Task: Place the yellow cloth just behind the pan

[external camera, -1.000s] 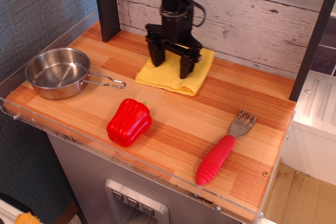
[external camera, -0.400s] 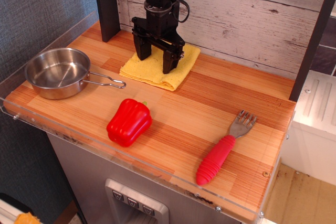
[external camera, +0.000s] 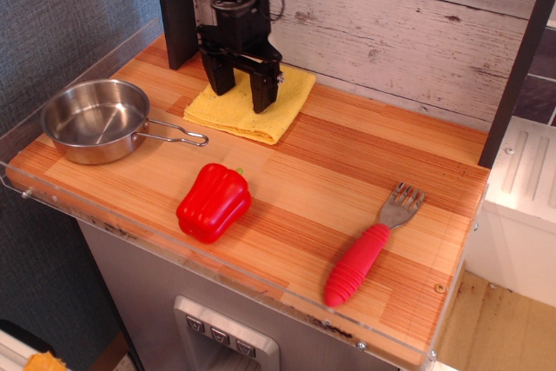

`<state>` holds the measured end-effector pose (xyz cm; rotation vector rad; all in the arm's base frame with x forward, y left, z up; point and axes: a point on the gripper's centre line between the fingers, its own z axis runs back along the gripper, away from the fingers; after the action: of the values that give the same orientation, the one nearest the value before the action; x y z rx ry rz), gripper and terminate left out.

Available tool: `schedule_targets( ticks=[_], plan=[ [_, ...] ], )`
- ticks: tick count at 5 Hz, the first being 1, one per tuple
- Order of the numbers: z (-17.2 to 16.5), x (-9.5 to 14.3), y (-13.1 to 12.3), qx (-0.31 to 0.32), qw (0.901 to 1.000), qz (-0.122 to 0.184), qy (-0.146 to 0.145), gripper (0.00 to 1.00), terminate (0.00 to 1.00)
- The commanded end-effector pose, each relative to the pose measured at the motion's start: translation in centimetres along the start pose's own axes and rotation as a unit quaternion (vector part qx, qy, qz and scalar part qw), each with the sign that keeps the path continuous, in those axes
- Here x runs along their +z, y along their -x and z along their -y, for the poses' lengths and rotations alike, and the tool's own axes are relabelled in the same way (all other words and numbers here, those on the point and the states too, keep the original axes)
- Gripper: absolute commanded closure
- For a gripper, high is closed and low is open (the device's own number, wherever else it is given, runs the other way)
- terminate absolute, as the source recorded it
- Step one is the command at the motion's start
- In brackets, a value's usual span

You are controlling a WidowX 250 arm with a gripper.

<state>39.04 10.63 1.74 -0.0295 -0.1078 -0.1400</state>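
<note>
Your gripper (external camera: 241,93) points straight down with its two black fingers spread wide, their tips pressed on the yellow cloth (external camera: 254,110); whether they pinch any fabric you cannot tell from this angle. The cloth lies directly under the gripper, toward the back of the wooden counter (external camera: 347,171). The pan (external camera: 95,119) sits to the image left and nearer the front edge, its wire handle reaching toward the cloth. The cloth is a mustard-yellow folded square, lying flat.
</note>
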Motion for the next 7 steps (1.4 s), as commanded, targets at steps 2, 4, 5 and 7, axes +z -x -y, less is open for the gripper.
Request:
schedule_targets(
  ticks=[2,4,5,7],
  plan=[
    [0.6,7.1,-0.9,-0.035,0.9956,0.083,0.027,0.0,0.0],
    [2.1,9.6,0.6,0.006,0.9981,0.061,0.005,0.0,0.0],
    [3.8,10.6,2.3,0.038,0.9976,0.056,-0.01,0.0,0.0],
    [6.7,10.5,4.6,0.046,0.9977,0.051,0.002,0.0,0.0]
  ],
)
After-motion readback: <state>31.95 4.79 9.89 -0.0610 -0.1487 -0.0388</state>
